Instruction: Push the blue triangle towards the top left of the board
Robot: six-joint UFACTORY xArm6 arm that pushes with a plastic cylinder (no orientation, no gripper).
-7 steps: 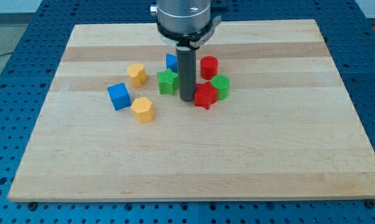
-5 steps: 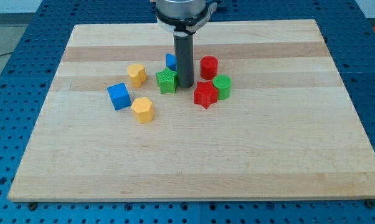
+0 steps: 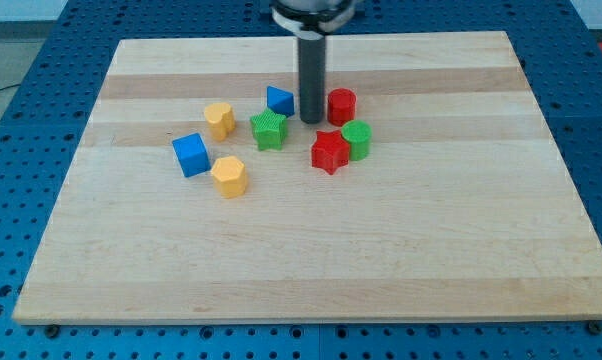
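**Tip standing between blue triangle and red cylinder**

Resting my tip (image 3: 311, 121) on the bench (image 3: 401, 230), in the gap between the blue triangle (image 3: 279, 100) on the view's left and the red cylinder (image 3: 340, 105) on the view's right. Sitting just beside both; contact with either not possible to tell. No fingers on this rod, so nothing clenched or released.

Blue triangle lying in the upper middle of the bench, just above the green block (image 3: 269, 130), ribbed, star-shaped.

Red star (image 3: 329, 152) lying below the tip, touching the green cylinder (image 3: 356, 139) on its right.

Further toward the view's left: yellow block (image 3: 219, 119), shape unclear, with a blue cube (image 3: 191, 154) and a second yellow block (image 3: 228, 175) lower down, close together.
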